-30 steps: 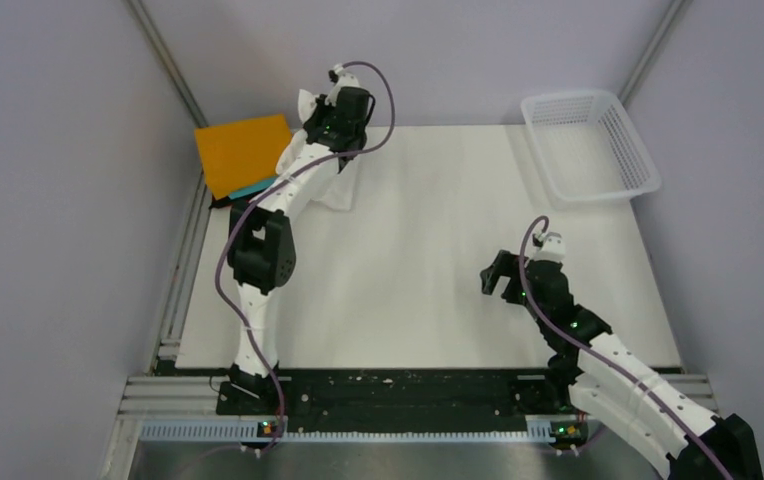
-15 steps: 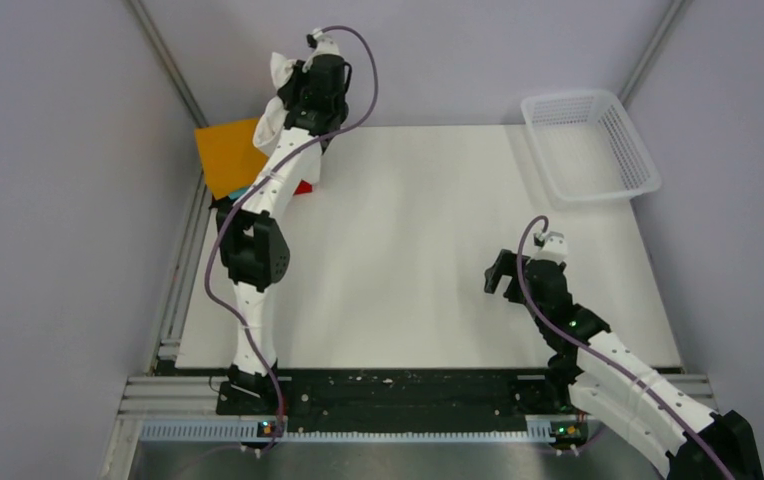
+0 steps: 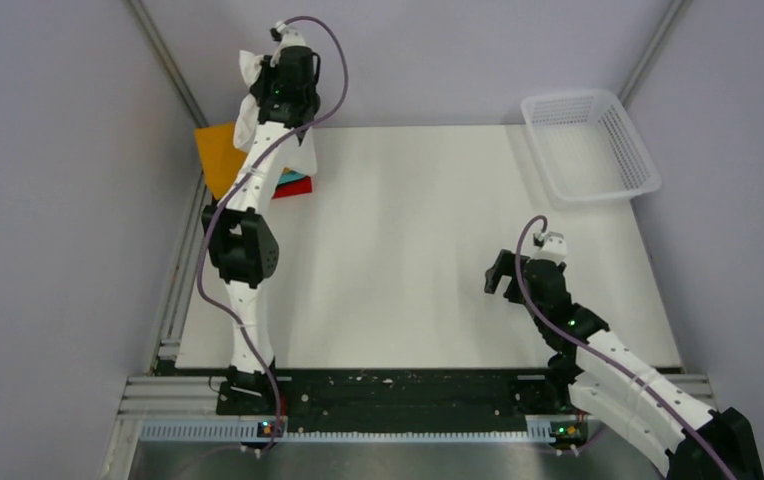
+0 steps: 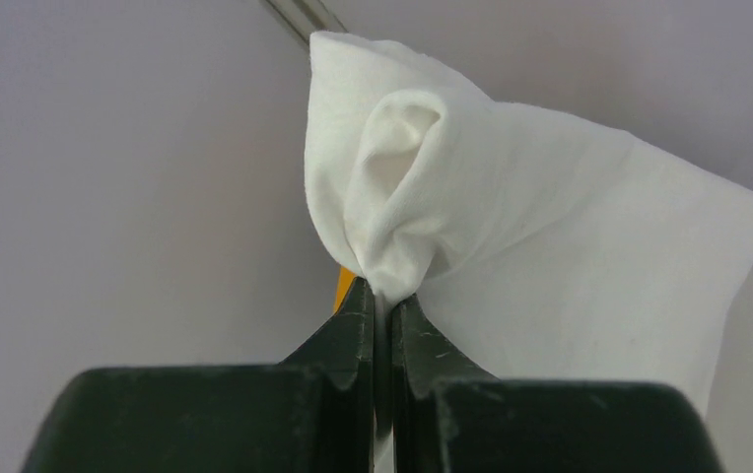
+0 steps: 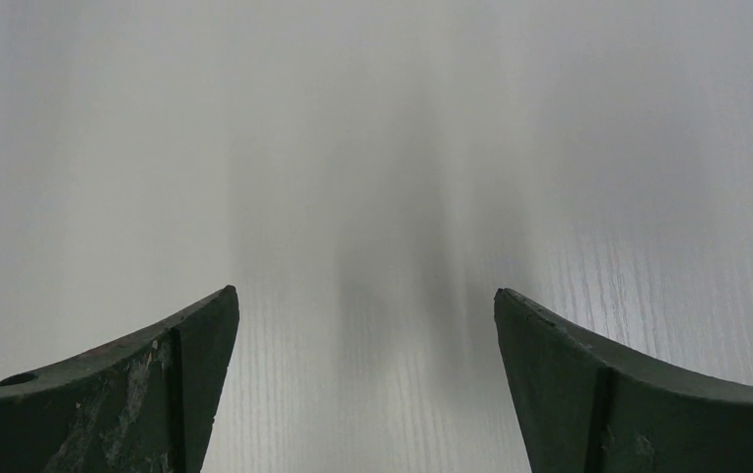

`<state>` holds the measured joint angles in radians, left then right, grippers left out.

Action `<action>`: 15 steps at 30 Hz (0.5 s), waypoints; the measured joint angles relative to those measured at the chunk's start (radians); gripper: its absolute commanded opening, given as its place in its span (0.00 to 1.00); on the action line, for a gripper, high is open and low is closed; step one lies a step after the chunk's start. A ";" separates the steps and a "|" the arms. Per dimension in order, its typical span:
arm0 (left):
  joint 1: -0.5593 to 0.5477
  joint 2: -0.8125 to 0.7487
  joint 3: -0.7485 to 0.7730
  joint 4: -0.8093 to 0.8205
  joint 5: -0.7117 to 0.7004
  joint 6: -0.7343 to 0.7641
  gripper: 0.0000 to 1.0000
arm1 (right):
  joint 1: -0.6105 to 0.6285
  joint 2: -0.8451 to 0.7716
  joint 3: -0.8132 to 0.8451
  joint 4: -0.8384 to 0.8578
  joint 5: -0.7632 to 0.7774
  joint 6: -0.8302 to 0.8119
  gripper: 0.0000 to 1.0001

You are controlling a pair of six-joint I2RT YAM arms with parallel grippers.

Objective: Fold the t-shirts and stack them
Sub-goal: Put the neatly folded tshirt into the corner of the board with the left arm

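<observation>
My left gripper (image 3: 261,80) is raised high at the back left, shut on the folded white t-shirt (image 3: 249,112), which hangs from it over the stack. In the left wrist view the white t-shirt (image 4: 540,227) bunches out between my shut fingers (image 4: 358,325). Below it lies the stack: the orange tee (image 3: 216,152) on top, with teal (image 3: 291,177) and red (image 3: 296,187) edges showing at its right. My right gripper (image 3: 499,272) is open and empty over bare table at the right, its fingers (image 5: 175,365) wide apart.
A white plastic mesh basket (image 3: 588,145) stands at the back right corner. A metal rail (image 3: 183,270) runs along the table's left edge. The enclosure walls stand close behind the stack.
My left gripper has lifted the white t-shirt up and carried it left, from beside the stack to above it, uncovering the teal and red edges. The right arm has barely moved.
</observation>
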<state>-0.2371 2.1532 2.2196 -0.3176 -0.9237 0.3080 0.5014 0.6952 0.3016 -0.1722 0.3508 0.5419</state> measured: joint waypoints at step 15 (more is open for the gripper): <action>0.266 0.020 -0.121 0.011 0.142 -0.146 0.03 | 0.000 0.022 0.000 0.007 0.008 -0.001 0.98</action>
<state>0.0288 2.1731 2.0991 -0.3069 -0.7815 0.1616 0.5014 0.7174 0.3016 -0.1650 0.3588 0.5411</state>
